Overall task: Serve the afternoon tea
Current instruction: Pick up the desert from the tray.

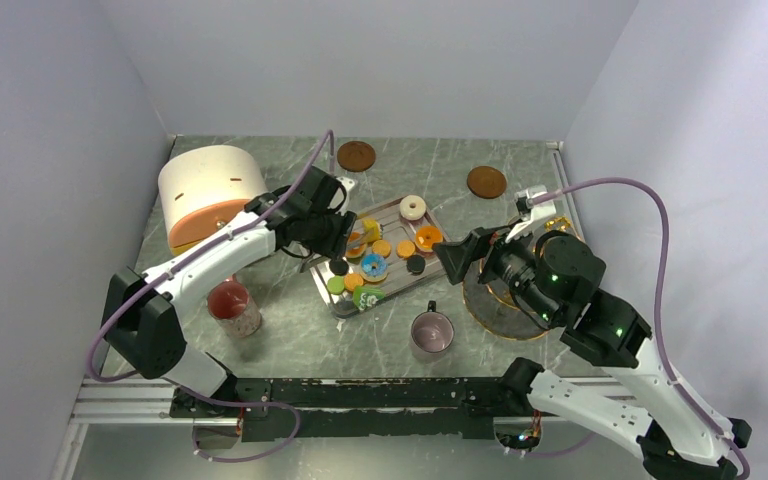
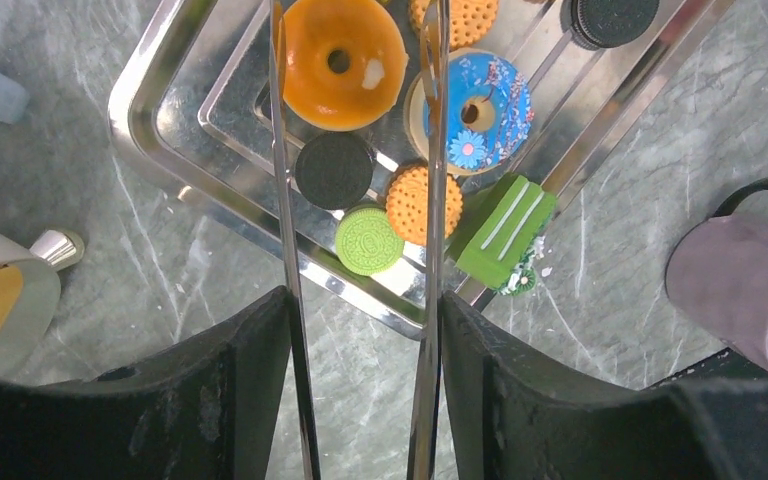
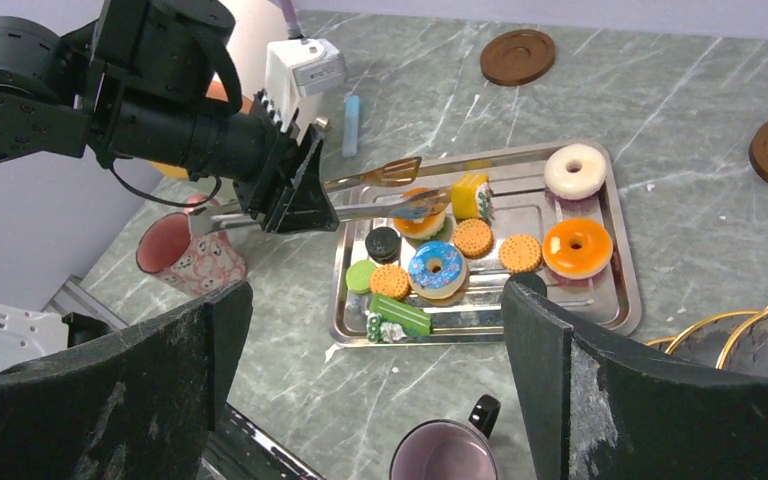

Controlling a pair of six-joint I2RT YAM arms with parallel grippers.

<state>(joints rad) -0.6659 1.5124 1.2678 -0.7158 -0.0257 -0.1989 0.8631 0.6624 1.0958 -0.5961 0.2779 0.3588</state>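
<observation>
Treats lie in the steel tray (image 3: pixel 535 205) at the middle of the table (image 1: pixel 290 330), and the mug (image 1: pixel 432 332) stands outside it.

The tray holds a blue doughnut (image 2: pixel 480 110), 2 orange doughnuts (image 3: pixel 577 247), a cream ring (image 3: pixel 574 170), a yellow cube (image 3: pixel 470 195), 2 black cookies (image 2: pixel 334 170), a green cookie (image 2: pixel 369 240), orange biscuits (image 2: pixel 423 203) and a green bar (image 2: pixel 500 230). The mug is upright on the table between the tray and the near edge. The left gripper (image 3: pixel 312 190) reaches in steeply downward from the tray's left side, clamped on tongs (image 3: pixel 375 176). Their 2 blades are apart, with the tips at 1 orange doughnut, but contact cannot be told. The right gripper (image 3: pixel 375 300) hovers by the tray's right side, jaws spread wide and holding nothing. 2 brown coasters (image 1: pixel 356 156) lie by the far edge.
</observation>
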